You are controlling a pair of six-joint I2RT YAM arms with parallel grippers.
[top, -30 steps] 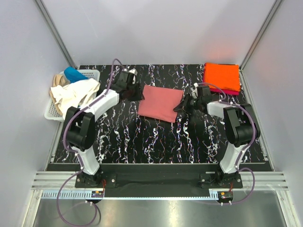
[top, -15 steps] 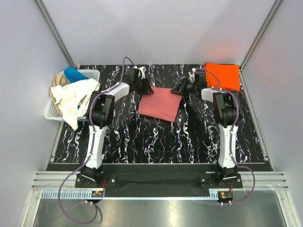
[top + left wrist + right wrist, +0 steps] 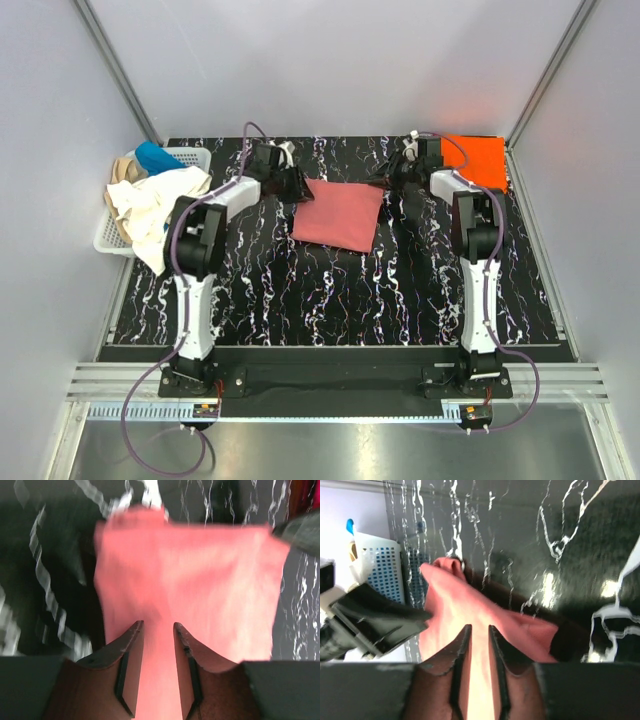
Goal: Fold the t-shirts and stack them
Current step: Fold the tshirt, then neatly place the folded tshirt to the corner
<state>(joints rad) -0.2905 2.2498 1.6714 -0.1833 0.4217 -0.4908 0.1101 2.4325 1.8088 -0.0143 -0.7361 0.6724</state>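
Observation:
The salmon-pink t-shirt [image 3: 338, 213] lies folded into a rough square on the black marbled table [image 3: 330, 290]. My left gripper [image 3: 295, 185] is at its far left corner and my right gripper [image 3: 393, 176] at its far right corner. In the left wrist view the narrow jaws [image 3: 157, 625] have pink cloth [image 3: 200, 575] running between them. The right wrist view shows the same: jaws [image 3: 476, 627] close together on the pink cloth [image 3: 447, 600]. A folded orange t-shirt [image 3: 480, 158] lies at the back right corner. A magenta one does not show clearly.
A white lattice basket [image 3: 192, 155] stands at the back left with a cream-white shirt [image 3: 150, 205] hanging over its side, plus a tan one [image 3: 122, 168] and a blue one [image 3: 155, 157]. Grey walls close in the table on three sides.
The right gripper has moved well toward the back of the table and the left only slightly; the pink shirt's far corners have hardly moved. The shirt has gone from a slanted shape to a squarer one.

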